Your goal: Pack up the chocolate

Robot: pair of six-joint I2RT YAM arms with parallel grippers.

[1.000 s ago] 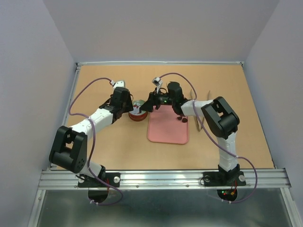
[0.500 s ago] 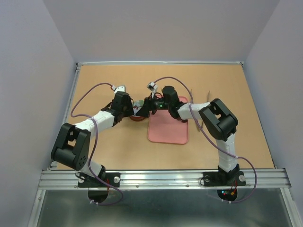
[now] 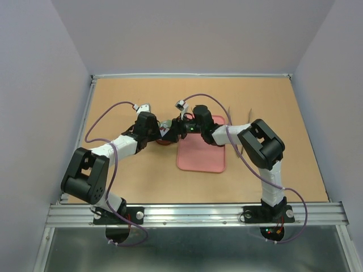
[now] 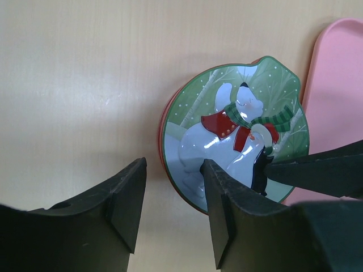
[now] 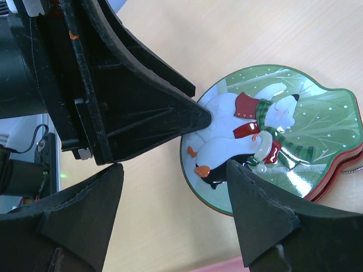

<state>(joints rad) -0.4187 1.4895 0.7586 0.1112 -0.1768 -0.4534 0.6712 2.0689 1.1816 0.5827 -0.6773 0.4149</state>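
Left wrist view: polar-bear lid (image 4: pixel 235 133) sits on the red tin (image 4: pixel 164 122); both grippers, left gripper (image 4: pixel 173 195) and right gripper (image 5: pixel 173 192), spread open over it, seemingly pressing or lifting.

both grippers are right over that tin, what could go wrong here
The left gripper and right gripper are both open and crowded over the tin, so the fingers could collide. The lid looks offset from its red base, so a push might slide it off or shove the tin against the pink tray.
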